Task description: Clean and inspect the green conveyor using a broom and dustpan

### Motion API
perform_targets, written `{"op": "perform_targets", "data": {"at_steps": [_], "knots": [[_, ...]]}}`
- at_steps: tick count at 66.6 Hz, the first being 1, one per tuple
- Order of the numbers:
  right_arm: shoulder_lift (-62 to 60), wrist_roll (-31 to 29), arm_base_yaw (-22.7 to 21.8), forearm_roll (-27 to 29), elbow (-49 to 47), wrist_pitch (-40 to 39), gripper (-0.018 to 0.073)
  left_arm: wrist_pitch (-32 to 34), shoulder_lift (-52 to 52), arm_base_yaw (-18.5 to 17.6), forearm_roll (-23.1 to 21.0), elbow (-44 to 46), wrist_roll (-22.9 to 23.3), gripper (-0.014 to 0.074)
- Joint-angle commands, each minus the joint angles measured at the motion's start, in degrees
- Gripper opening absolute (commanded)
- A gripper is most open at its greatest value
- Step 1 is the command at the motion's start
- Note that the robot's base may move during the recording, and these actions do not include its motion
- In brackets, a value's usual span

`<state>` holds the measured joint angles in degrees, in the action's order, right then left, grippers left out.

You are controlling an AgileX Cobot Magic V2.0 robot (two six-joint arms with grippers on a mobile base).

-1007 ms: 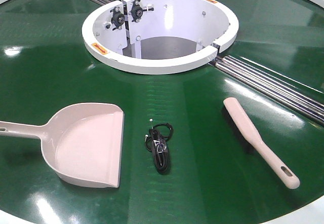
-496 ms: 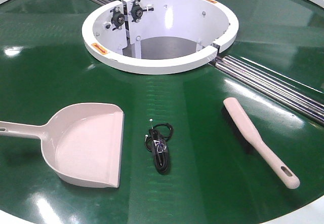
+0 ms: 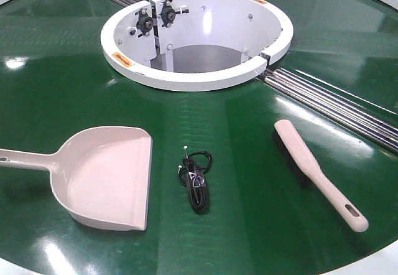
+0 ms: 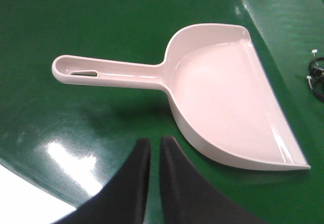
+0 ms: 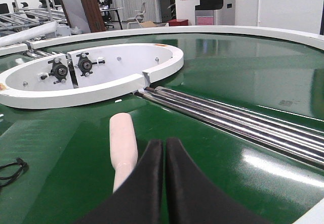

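The left pincer [image 4: 153, 142] shows in the left wrist view with its two black fingers drawn almost together, only a thin slit between them, and nothing gripped. It sits over bare belt just beside the dustpan [image 4: 228, 102], near the curved back wall where the handle joins; it is well above the belt, not touching it. The right pincer [image 5: 163, 142] has its fingers pressed together and also holds nothing. Its tips are well above the belt and hide part of the broom from view, but do not touch it.

In the front view the dustpan [image 3: 106, 178] lies flat on the green conveyor [image 3: 249, 237] at the left, open edge facing right. The broom [image 3: 311, 169] lies at the right, its slotted handle end toward the near rim. A coiled black cable [image 3: 196, 178] lies between them, apart from both. Beyond are the white ring opening [image 3: 193, 79] and the steel roller rails [image 3: 336, 104].
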<state>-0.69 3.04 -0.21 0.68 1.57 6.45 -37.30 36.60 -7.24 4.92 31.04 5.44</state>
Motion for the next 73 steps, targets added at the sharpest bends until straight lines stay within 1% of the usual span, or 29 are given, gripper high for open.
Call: {"op": "perform_targets", "data": {"at_steps": [1,7,14,20,25,34,37,43,46,48,50,51,52,55,60,66,69,73], "knots": [[-0.58,-0.24,-0.24,-0.11,0.22,-3.99,-0.0008,3.34,0.72,0.18,-0.24,2.18,-0.9,0.0163],[-0.58,-0.24,-0.24,-0.11,0.22,-3.99,-0.0008,3.46,0.72,0.18,-0.24,2.18,-1.01,0.0301],[-0.58,-0.24,-0.24,-0.11,0.22,-3.99,-0.0008,3.53,0.72,0.18,-0.24,2.18,-1.01,0.0489],[-0.58,-0.24,-0.24,-0.11,0.22,-3.99,-0.0008,3.53,0.66,0.18,-0.36,2.12,-1.01,0.0585],[-0.58,-0.24,-0.24,-0.11,0.22,-3.99,-0.0008,2.36,0.66,0.18,-0.36,2.12,-1.01,0.0623],[-0.58,-0.24,-0.24,-0.11,0.22,-3.99,-0.0008,1.52,0.66,0.18,-0.29,2.98,-1.35,0.0606],[-0.58,-0.24,-0.24,-0.11,0.22,-3.99,-0.0008,-0.06,1.06,0.18,-0.19,5.11,-3.28,0.0594],[-0.58,-0.24,-0.24,-0.11,0.22,-3.99,-0.0008,-5.56,5.12,0.18,0.4,11.48,-10.1,0.0575],[-0.58,-0.24,-0.24,-0.11,0.22,-3.99,-0.0008,-9.01,7.96,0.18,0.38,15.82,-16.01,0.0569],[-0.58,-0.24,-0.24,-0.11,0.22,-3.99,-0.0008,-10.26,10.04,0.18,0.11,17.39,-18.55,0.0568],[-0.58,-0.24,-0.24,-0.11,0.22,-3.99,-0.0008,-12.55,12.12,0.18,-0.62,20.42,-23.83,0.0565],[-0.58,-0.24,-0.24,-0.11,0.22,-3.99,-0.0008,-13.35,12.95,0.18,-0.91,21.38,-25.67,0.0564],[-0.58,-0.24,-0.24,-0.11,0.22,-3.99,-0.0008,-13.72,13.78,0.18,-1.06,21.83,-26.59,0.0564],[-0.58,-0.24,-0.24,-0.11,0.22,-3.99,-0.0008,-16.19,16.25,0.18,-1.96,25.26,-34.08,0.0564],[-0.58,-0.24,-0.24,-0.11,0.22,-3.99,-0.0008,-17.49,21.05,0.18,-2.28,29.29,-43.74,0.0564],[-0.58,-0.24,-0.24,-0.11,0.22,-3.99,-0.0008,-17.25,25.99,0.18,-2.28,32.05,-51.0,0.0564],[-0.58,-0.24,-0.24,-0.11,0.22,-3.99,-0.0008,-17.12,28.01,0.18,-2.28,32.82,-53.97,0.0564],[-0.58,-0.24,-0.24,-0.11,0.22,-3.99,-0.0008,-16.87,30.62,0.18,-2.28,33.24,-56.78,0.0564]]}}
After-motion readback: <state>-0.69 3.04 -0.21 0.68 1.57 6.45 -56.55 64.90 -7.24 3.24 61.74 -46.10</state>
